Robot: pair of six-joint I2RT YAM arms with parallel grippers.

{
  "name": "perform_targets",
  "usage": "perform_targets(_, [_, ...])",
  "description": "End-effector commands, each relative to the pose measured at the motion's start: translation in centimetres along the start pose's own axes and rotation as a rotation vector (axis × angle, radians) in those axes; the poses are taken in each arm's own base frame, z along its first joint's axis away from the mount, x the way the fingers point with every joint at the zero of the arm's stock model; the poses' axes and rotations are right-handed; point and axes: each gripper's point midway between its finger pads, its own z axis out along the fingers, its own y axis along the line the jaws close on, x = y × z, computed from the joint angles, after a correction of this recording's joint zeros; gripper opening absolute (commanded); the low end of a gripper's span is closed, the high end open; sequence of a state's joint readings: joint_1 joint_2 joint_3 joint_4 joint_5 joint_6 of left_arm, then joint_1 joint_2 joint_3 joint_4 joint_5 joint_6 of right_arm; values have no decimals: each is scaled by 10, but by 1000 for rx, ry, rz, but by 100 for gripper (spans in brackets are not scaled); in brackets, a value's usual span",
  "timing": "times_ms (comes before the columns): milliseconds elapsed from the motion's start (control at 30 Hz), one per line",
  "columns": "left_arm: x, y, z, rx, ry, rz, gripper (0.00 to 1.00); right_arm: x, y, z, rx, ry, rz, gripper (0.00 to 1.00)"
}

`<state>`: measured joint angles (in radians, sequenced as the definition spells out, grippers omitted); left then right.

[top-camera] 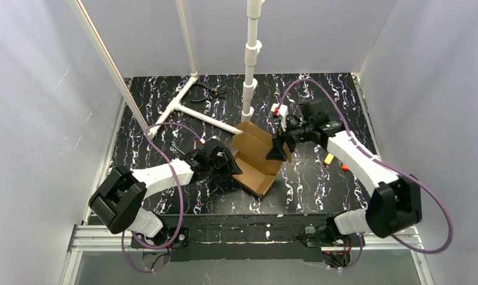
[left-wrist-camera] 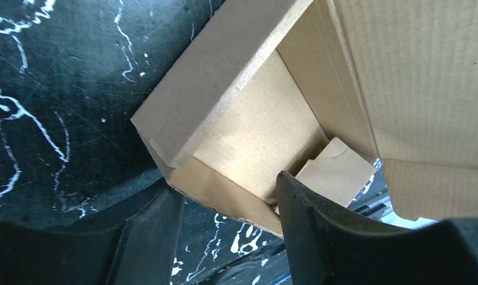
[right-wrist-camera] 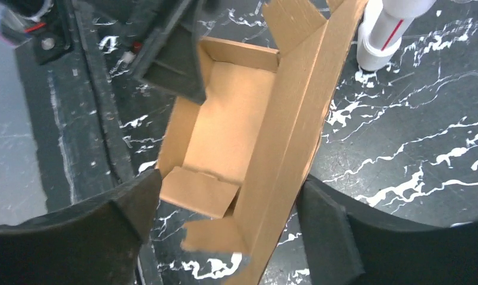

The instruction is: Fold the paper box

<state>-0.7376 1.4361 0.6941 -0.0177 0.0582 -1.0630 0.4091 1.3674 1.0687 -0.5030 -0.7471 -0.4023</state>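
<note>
The paper box (top-camera: 254, 157) is brown corrugated cardboard, partly formed, lying mid-table with low walls up and a tall panel raised on its right side. My left gripper (top-camera: 227, 161) is at the box's left wall. In the left wrist view it (left-wrist-camera: 224, 196) is open and straddles that wall's corner (left-wrist-camera: 236, 196); one finger (left-wrist-camera: 319, 225) touches the cardboard from inside. My right gripper (top-camera: 279, 151) is at the raised panel. In the right wrist view it (right-wrist-camera: 229, 184) stands wide open around the panel (right-wrist-camera: 296, 136) and a small end flap (right-wrist-camera: 203, 190), gripping nothing.
A white PVC pipe frame (top-camera: 189, 110) lies at the back left and an upright pipe (top-camera: 250, 59) stands just behind the box. Pliers (top-camera: 212, 91) and yellow and orange bits (top-camera: 329, 158) lie around. White walls enclose the table.
</note>
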Motion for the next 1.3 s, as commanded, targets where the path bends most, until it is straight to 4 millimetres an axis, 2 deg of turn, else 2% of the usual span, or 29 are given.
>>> perform_targets(0, [-14,13,-8,-80,-58,58,54,-39,8,-53,-6,-126,-130,93])
perform_targets(100, [-13,21,-14,-97,-67,66,55,-53,3,-81,-12,-182,-136,93])
perform_targets(167, [-13,24,-19,-97,-76,71,55,-61,-11,-100,53,-213,-122,93])
perform_targets(233, [-13,25,-23,-96,-86,80,55,-63,-38,-115,178,-224,-66,91])
perform_targets(300, [-15,27,-30,-102,-100,87,55,-64,-76,-128,361,-245,2,84])
perform_targets(367, [-20,29,-40,-107,-123,125,55,-52,-107,-135,513,-251,93,80])
perform_targets(433, [-30,27,-54,-97,-153,212,58,-35,-125,-132,579,-253,145,76])
perform_targets(533, [-46,17,-74,-24,-195,428,68,-6,-145,-118,630,-249,229,71])
perform_targets(600, [-53,11,-78,7,-188,570,73,21,-154,-99,622,-239,299,63])
perform_targets(700, [-58,4,-68,50,-111,767,72,45,-161,-74,585,-213,344,54])
perform_targets(767, [-60,0,-55,68,-52,818,67,57,-156,-55,515,-179,390,48])
perform_targets(800, [-60,-2,-48,76,-27,830,60,61,-151,-46,480,-164,401,47])
perform_targets(833, [-61,-3,-40,74,-1,837,47,63,-146,-39,456,-153,403,45])
perform_targets(867, [-61,-5,-34,77,27,842,42,63,-142,-32,439,-147,398,45])
perform_targets(967, [-60,-7,-14,78,97,840,41,65,-136,-25,421,-150,396,45])
perform_targets(1100, [-57,-2,2,65,142,831,39,71,-135,-18,396,-127,411,45])
perform_targets(1200, [-56,4,9,43,149,818,31,75,-134,-14,374,-110,424,44])
perform_targets(1267, [-56,8,13,32,143,805,14,77,-132,-10,360,-103,429,44])
